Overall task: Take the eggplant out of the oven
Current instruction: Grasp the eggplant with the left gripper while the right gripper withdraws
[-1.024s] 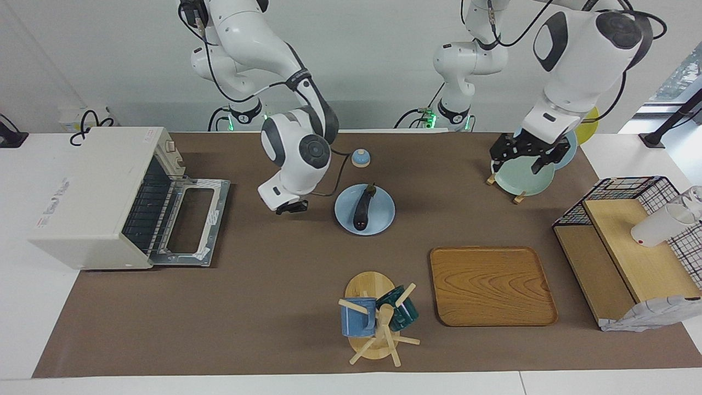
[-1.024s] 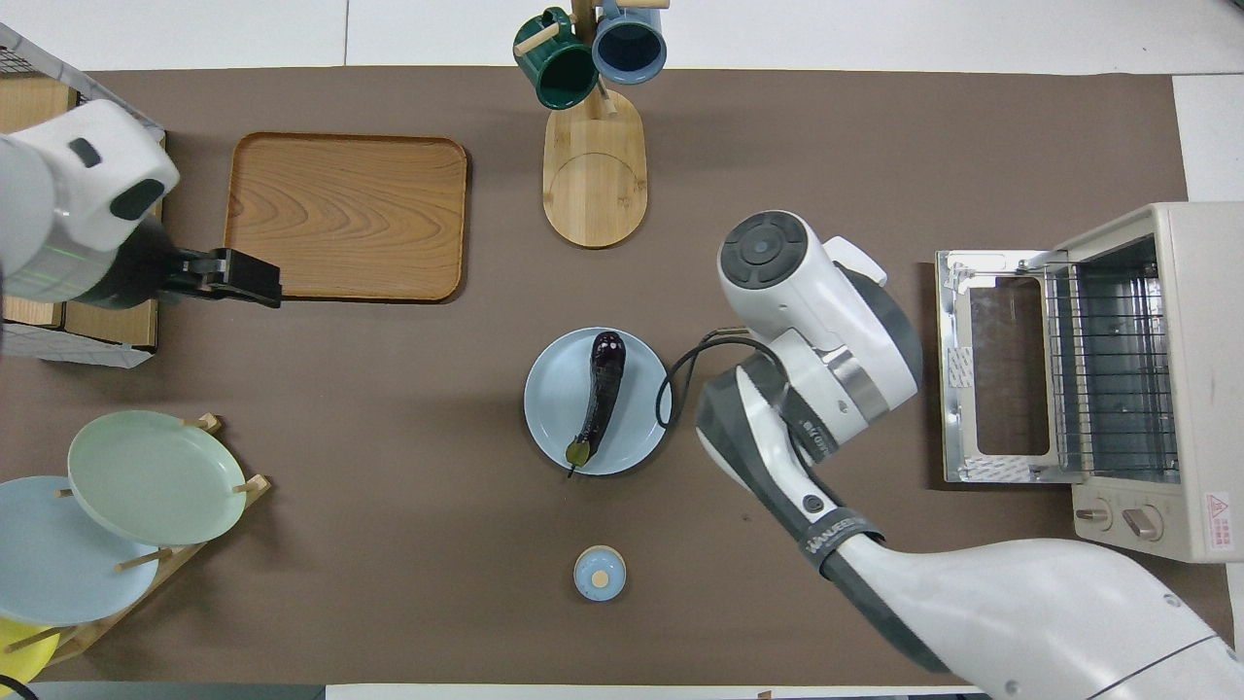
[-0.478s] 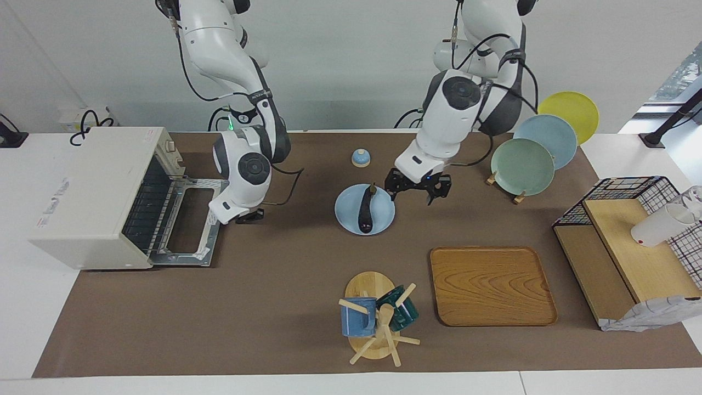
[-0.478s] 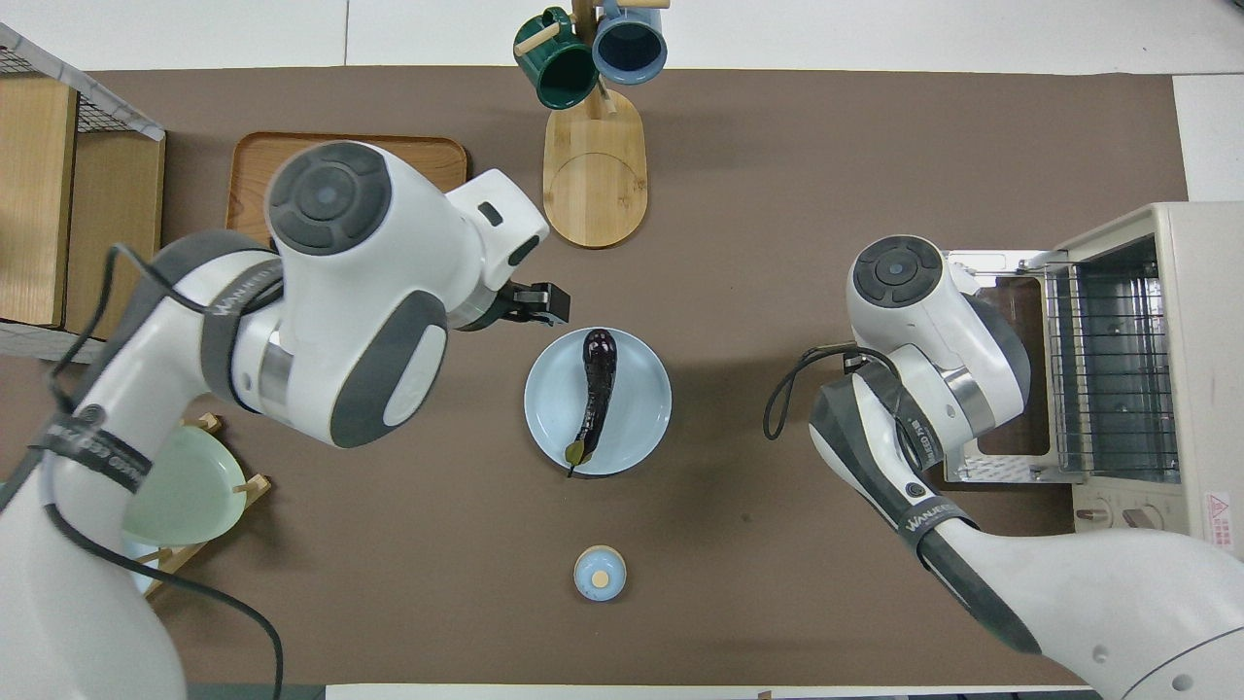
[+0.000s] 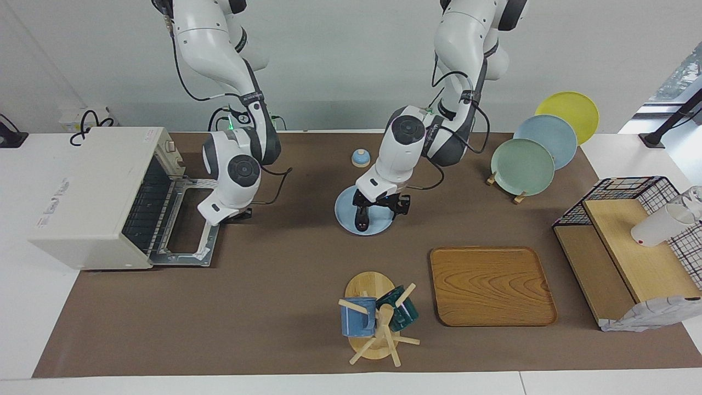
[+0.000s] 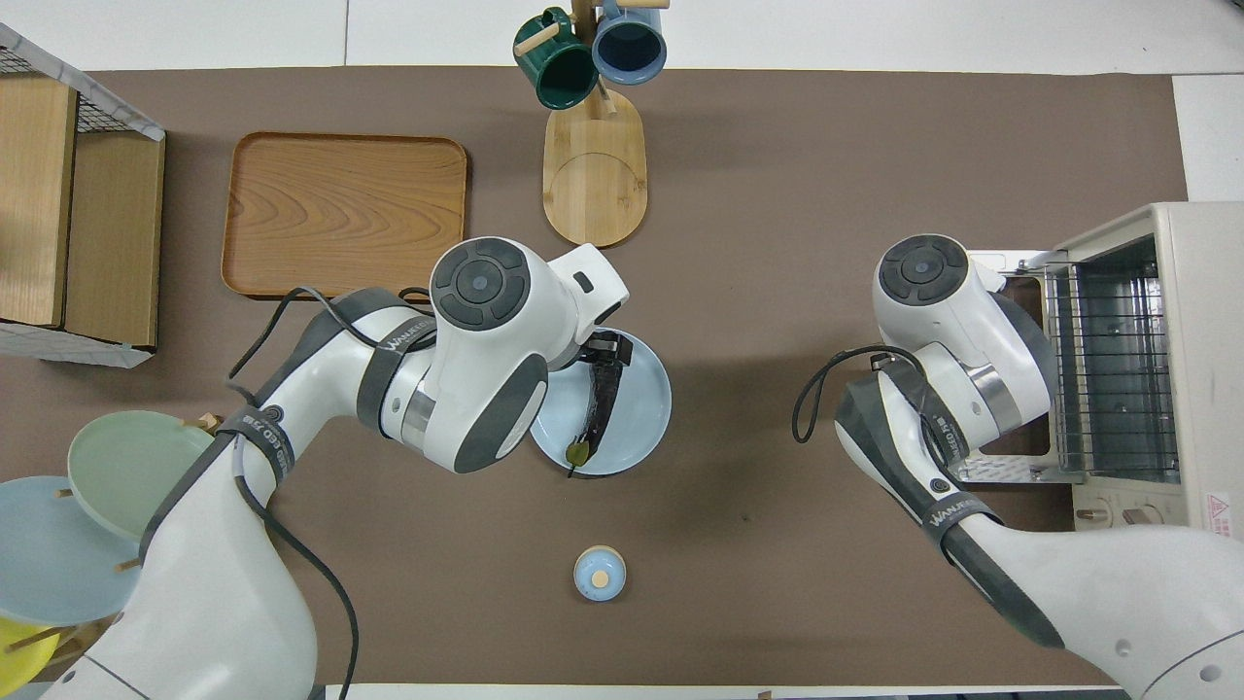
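The eggplant (image 5: 362, 215) lies on the blue plate (image 5: 346, 218), outside the open oven (image 5: 93, 197). The left claw (image 5: 379, 206) hangs open over it; the right claw (image 5: 237, 214) waits at the oven's door, its grip hidden.

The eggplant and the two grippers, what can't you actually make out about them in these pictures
- Eggplant: the facing view shows only its rounded end on the blue plate; the left gripper covers the rest.
- Left gripper: in both views, whether the jaws touch the eggplant cannot be told; in the overhead view its own wrist hides it.
- Right gripper: by the oven door, mostly hidden under its wrist in both views; jaws unreadable.
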Robot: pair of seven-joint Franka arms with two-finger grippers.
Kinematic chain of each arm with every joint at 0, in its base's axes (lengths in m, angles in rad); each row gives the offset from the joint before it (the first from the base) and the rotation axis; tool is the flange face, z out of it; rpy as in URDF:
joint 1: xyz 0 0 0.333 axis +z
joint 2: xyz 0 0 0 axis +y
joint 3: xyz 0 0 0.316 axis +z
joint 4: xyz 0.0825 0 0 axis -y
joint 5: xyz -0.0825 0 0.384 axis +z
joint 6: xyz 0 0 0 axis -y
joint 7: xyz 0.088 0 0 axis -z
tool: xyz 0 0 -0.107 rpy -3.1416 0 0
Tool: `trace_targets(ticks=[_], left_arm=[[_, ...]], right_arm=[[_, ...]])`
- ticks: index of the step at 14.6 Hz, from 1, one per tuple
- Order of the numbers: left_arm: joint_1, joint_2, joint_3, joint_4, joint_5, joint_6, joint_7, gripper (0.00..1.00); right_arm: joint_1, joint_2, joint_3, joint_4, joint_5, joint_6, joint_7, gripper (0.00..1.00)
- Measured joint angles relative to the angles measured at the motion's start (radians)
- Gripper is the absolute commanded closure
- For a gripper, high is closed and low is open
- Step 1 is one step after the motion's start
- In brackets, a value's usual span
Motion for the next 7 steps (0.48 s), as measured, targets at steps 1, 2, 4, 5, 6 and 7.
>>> trace_targets(ticks=[1, 2, 4, 5, 6, 7], left_arm=[[-0.006, 0.012, 0.000, 0.000, 0.000, 0.015, 0.000, 0.00], [-0.011, 0.021, 0.000, 0.000, 0.000, 0.023, 0.000, 0.00], [-0.018, 0.026, 0.000, -0.001, 0.000, 0.026, 0.000, 0.00], [-0.022, 0.026, 0.000, -0.003, 0.000, 0.026, 0.000, 0.01], [-0.026, 0.026, 0.000, -0.006, 0.000, 0.028, 0.000, 0.02], [-0.030, 0.026, 0.000, -0.015, 0.000, 0.037, 0.000, 0.03]], right_arm=[[0.002, -0.001, 0.003, 0.002, -0.015, -0.014, -0.005, 1.00], [0.004, -0.002, 0.006, 0.009, -0.020, -0.029, -0.022, 1.00], [0.003, -0.017, 0.011, 0.027, -0.018, -0.073, -0.077, 1.00], [0.000, -0.034, 0.014, 0.036, -0.014, -0.099, -0.109, 1.00], [-0.009, -0.060, 0.018, 0.042, -0.007, -0.123, -0.147, 1.00], [-0.019, -0.091, 0.021, 0.046, 0.003, -0.144, -0.188, 1.00]])
